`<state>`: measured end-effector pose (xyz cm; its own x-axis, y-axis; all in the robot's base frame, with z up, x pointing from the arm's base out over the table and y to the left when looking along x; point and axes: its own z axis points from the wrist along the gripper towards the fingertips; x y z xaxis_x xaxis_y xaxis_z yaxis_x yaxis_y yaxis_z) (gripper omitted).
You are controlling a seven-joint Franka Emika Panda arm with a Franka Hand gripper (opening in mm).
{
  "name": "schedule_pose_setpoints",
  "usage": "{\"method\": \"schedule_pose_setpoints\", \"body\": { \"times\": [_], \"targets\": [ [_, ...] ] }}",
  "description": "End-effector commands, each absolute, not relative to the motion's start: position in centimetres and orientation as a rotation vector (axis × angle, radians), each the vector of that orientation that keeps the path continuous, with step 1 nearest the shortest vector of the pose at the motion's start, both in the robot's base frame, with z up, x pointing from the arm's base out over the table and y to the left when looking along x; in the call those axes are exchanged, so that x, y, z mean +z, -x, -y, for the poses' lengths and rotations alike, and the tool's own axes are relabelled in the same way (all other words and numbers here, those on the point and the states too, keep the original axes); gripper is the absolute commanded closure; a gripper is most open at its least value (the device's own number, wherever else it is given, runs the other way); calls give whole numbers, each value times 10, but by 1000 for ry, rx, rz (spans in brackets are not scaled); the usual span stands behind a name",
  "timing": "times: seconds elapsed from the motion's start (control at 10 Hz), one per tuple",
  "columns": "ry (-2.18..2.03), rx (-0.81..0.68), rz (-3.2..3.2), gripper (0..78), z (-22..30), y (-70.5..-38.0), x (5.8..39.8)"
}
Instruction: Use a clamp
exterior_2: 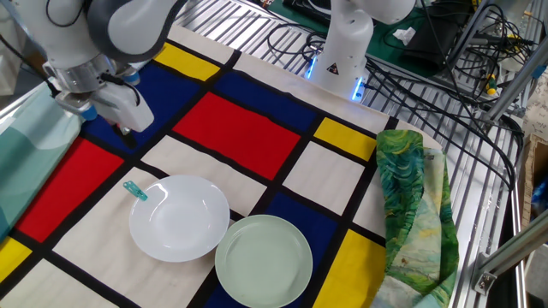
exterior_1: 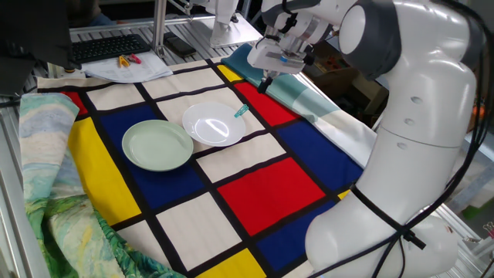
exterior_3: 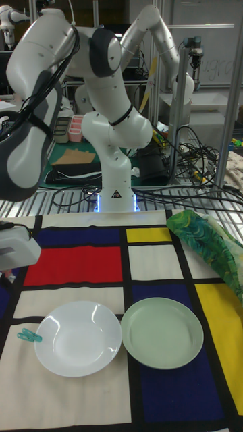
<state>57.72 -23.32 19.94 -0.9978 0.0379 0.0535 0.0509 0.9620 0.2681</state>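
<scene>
The clamp (exterior_1: 241,111) (exterior_2: 134,190) (exterior_3: 27,335) is a small teal clip clipped onto the rim of the white plate (exterior_1: 212,123) (exterior_2: 178,217) (exterior_3: 77,337). My gripper (exterior_1: 264,83) (exterior_2: 127,130) hovers low over the cloth beyond the clamp, well apart from it. Its dark fingers look pressed together with nothing between them. In the tall fixed view only the white hand shows at the left edge, and the fingers are barely visible.
A pale green plate (exterior_1: 157,144) (exterior_2: 263,260) (exterior_3: 162,332) touches the white one. A teal cloth (exterior_1: 301,96) (exterior_2: 26,162) lies by my gripper, and a green patterned cloth (exterior_1: 46,193) (exterior_2: 411,205) on the opposite side. The robot base (exterior_2: 342,51) and cables (exterior_2: 428,68) stand behind.
</scene>
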Motion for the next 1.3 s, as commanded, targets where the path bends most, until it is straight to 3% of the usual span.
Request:
{"method": "schedule_pose_setpoints", "body": {
  "times": [0.1,1.3],
  "targets": [
    [30,-447,3082,776,239,-579,184],
    [-20,-631,3101,776,255,-588,143]
  ]
}}
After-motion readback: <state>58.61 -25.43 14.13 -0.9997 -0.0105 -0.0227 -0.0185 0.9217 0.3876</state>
